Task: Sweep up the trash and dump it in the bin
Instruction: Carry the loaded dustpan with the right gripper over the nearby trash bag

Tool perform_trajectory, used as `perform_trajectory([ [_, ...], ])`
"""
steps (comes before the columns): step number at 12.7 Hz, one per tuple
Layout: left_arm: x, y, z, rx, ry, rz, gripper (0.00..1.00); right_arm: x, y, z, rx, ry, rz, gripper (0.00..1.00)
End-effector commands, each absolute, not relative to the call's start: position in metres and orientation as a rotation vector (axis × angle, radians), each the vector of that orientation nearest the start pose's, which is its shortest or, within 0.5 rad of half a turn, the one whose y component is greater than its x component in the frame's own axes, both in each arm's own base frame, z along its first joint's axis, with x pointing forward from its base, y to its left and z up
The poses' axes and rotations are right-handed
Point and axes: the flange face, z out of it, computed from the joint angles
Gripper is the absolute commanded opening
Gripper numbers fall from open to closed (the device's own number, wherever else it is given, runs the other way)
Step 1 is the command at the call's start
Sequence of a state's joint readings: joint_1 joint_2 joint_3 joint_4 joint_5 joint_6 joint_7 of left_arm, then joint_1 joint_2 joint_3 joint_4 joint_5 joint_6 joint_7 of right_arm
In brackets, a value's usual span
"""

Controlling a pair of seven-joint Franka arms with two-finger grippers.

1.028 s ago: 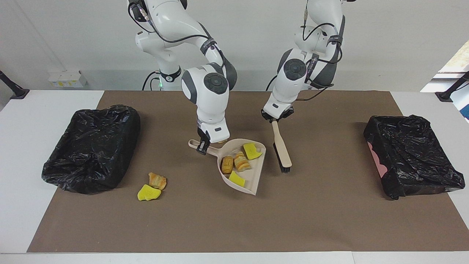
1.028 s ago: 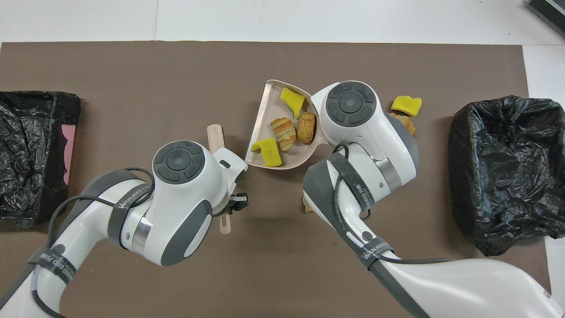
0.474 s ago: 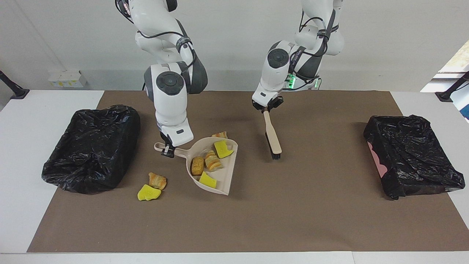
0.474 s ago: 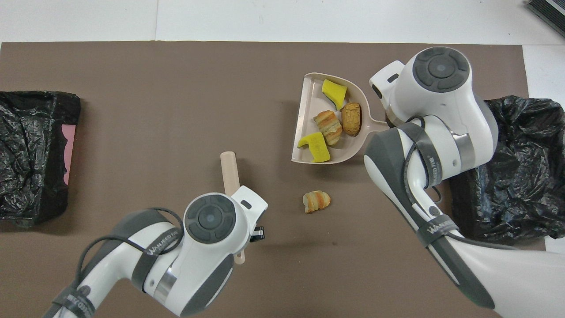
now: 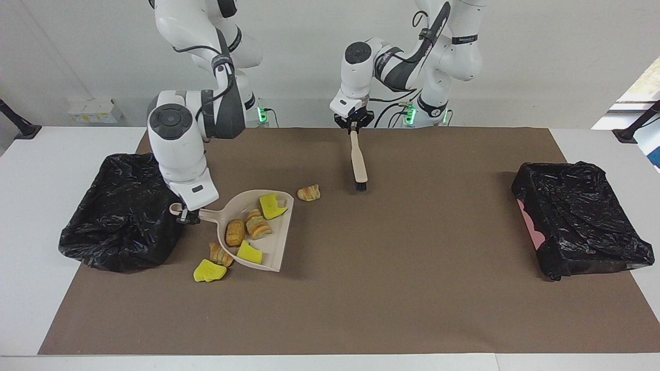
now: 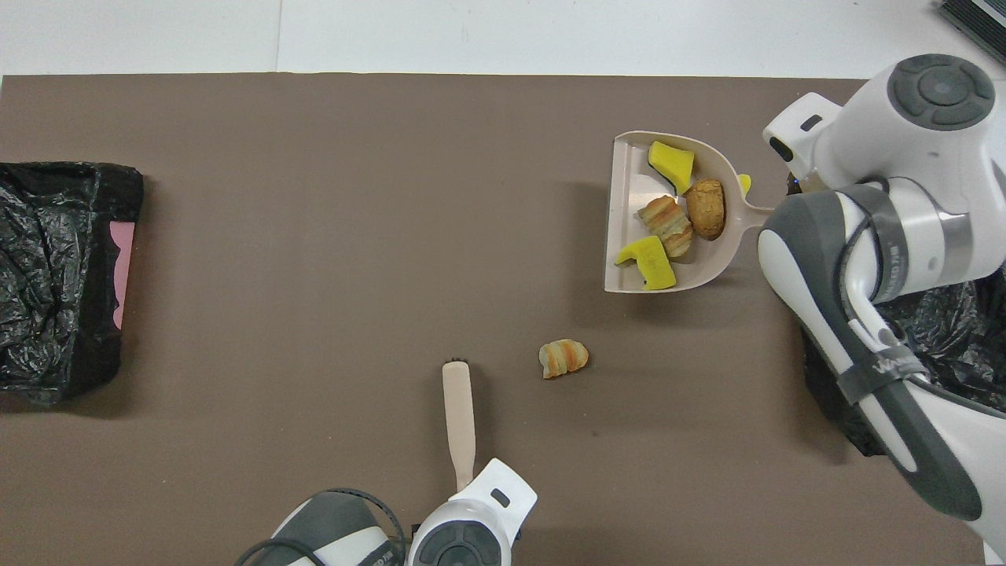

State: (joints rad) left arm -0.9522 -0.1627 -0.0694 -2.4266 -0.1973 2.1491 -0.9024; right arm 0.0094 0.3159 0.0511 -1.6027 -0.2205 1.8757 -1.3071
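My right gripper [image 5: 186, 215] is shut on the handle of the beige dustpan [image 5: 276, 242], holding it well above the mat beside the black-lined bin [image 5: 124, 211] at the right arm's end. Several pieces of trash [image 5: 257, 225] lie in the pan: yellow sponge chunks and bread lumps. Three pieces stay on the mat: a bread lump [image 5: 308, 192] [image 6: 563, 357], another bread lump [image 5: 217, 253] partly under the pan, and a yellow chunk [image 5: 209, 271]. My left gripper [image 5: 353, 129] is shut on the handle of the brush [image 5: 359, 165] [image 6: 459, 409], which hangs bristles down near the robots.
A second black-lined bin [image 5: 577, 216] [image 6: 55, 275] with a pink patch showing stands at the left arm's end of the brown mat [image 5: 412, 288]. In the overhead view the right arm covers much of the bin [image 6: 943, 330] at its end.
The right gripper carried the loaded dustpan toward the bin at the right arm's end, uncovering a bread lump on the mat. The left gripper drew the brush back toward the robots.
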Motion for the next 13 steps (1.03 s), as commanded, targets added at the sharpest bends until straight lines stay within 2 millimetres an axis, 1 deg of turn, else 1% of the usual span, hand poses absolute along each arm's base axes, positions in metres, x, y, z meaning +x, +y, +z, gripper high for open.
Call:
perform_trajectory([
  [1, 0.205, -0.396, 0.354, -3.151, -0.001, 0.333, 0.0, 0.648, -0.006, 0.468, -2.381, -2.211, 0.271, 0.0],
  [2, 0.201, -0.395, 0.35, -3.15, 0.011, 0.337, 0.0, 0.646, -0.023, 0.472, -2.371, -2.214, 0.288, 0.0],
  [3, 0.2, -0.394, 0.349, -3.155, 0.002, 0.357, 0.0, 0.643, -0.053, 0.481, -2.37, -2.223, 0.301, 0.0],
  [5, 0.201, -0.395, 0.347, -3.161, -0.01, 0.374, 0.0, 0.637, -0.094, 0.492, -2.356, -2.263, 0.336, 0.0],
  [6, 0.203, -0.398, 0.347, -3.182, -0.016, 0.351, 0.1, 0.635, -0.115, 0.5, -2.36, -2.275, 0.339, 0.0],
  [8, 0.204, -0.398, 0.346, -3.187, -0.018, 0.347, 0.33, 0.626, -0.161, 0.503, -2.333, -2.301, 0.372, 0.0],
  [9, 0.206, -0.398, 0.346, -3.188, -0.021, 0.344, 0.68, 0.621, -0.184, 0.504, -2.318, -2.321, 0.393, 0.0],
  [10, 0.213, -0.399, 0.345, -3.194, -0.03, 0.339, 1.0, 0.614, -0.208, 0.509, -2.309, -2.331, 0.406, 0.0],
  [11, 0.224, -0.403, 0.346, -3.207, 0.008, 0.331, 1.0, 0.608, -0.233, 0.512, -2.324, -2.331, 0.435, 0.0],
  [12, 0.25, -0.403, 0.349, -3.212, 0.04, 0.335, 1.0, 0.601, -0.253, 0.516, -2.352, -2.322, 0.48, 0.0],
  [13, 0.277, -0.404, 0.353, -3.223, 0.034, 0.318, 1.0, 0.595, -0.268, 0.519, -2.373, -2.327, 0.547, 0.0],
])
